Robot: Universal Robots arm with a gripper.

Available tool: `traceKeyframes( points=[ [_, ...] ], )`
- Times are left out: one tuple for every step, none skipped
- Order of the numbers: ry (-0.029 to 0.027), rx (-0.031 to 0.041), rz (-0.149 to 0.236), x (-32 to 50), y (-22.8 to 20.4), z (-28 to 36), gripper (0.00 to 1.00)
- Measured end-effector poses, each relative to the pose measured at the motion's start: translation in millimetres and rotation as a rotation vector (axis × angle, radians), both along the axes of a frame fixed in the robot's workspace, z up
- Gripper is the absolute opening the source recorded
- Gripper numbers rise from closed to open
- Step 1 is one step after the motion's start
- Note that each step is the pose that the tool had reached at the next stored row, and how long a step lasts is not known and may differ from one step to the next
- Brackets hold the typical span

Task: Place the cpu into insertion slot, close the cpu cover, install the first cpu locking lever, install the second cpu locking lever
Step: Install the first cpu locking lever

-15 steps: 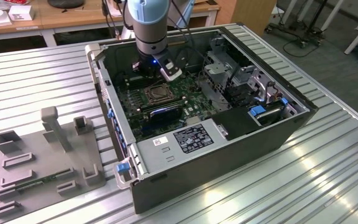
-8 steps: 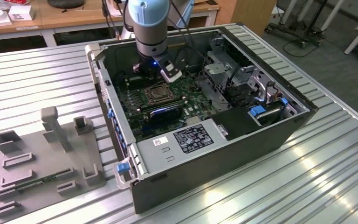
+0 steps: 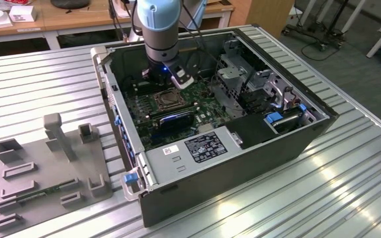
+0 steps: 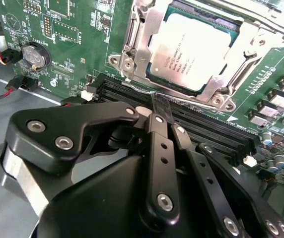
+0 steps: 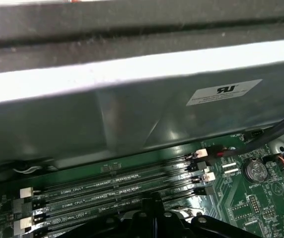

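The cpu, a silvery square chip, lies in the insertion slot on the green motherboard. The cpu cover, a metal frame, lies flat over the chip's edges. A thin metal lever runs along the socket's side that faces the black memory slots. My gripper is shut, its black fingertips together just above the memory slots, right beside that lever. In the exterior view the gripper hangs inside the open computer case, just behind the socket.
The case's metal walls surround the board, and a grey wall rises close beside the memory slots. Drive cages stand at the exterior view's right. A grey fixture plate lies on the slatted table outside the case.
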State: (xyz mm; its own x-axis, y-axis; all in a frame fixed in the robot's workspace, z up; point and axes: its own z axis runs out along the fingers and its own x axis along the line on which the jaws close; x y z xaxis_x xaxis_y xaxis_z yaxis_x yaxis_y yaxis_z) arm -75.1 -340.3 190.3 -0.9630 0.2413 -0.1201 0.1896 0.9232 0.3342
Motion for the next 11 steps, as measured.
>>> traceKeyframes(
  points=[
    [0.0000,0.0000,0.000,0.1,0.0,-0.5,0.11],
    [0.0002,-0.0002,0.000,0.2,-0.1,-1.0,0.11],
    [0.0002,-0.0003,0.000,0.3,-0.1,-1.4,0.11],
    [0.0001,-0.0004,0.000,0.4,-0.1,-1.9,0.11],
    [-0.0001,-0.0001,0.000,0.5,0.0,-2.4,0.11],
    [0.0000,0.0000,0.000,0.5,0.0,-2.9,0.11],
    [0.0001,0.0000,0.000,0.6,0.0,-3.3,0.11],
    [0.0002,-0.0002,0.000,0.7,-0.1,-3.6,0.11],
    [0.0003,-0.0004,0.000,0.7,-0.1,-3.9,0.11],
    [0.0003,-0.0005,0.000,0.8,-0.1,-4.0,0.11],
    [0.0003,-0.0006,0.000,1.0,-0.1,-4.1,0.11]
  ],
)
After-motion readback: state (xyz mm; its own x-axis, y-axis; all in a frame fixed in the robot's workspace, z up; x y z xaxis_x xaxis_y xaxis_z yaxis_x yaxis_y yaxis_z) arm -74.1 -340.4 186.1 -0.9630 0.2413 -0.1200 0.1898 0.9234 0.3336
